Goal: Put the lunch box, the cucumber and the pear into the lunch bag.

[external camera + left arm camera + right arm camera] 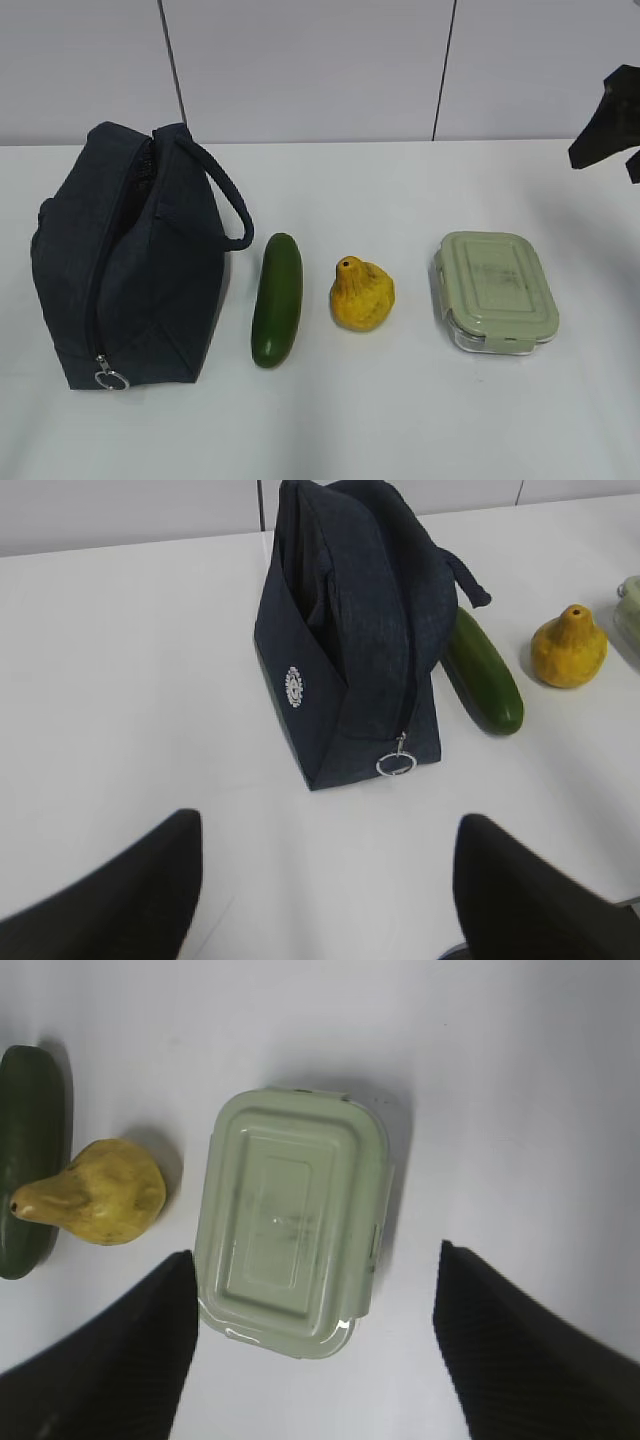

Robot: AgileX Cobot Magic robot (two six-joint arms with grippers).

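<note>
Four items, boxy fabric lunch bag [125, 265], smooth cucumber [277, 299]

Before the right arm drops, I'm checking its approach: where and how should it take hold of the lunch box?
Probably from straight above, jaws across the short width of the lunch box, closing on its long sides. It lies flat, lid up, and the open right gripper hangs over it. The pear stands apart, so the nearer finger has room.

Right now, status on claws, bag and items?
Both claws open, empty: left claw facing the bag, right claw above the box. Bag looks unzipped, pull at the end. Cucumber, pear, box all out on the table.
</note>
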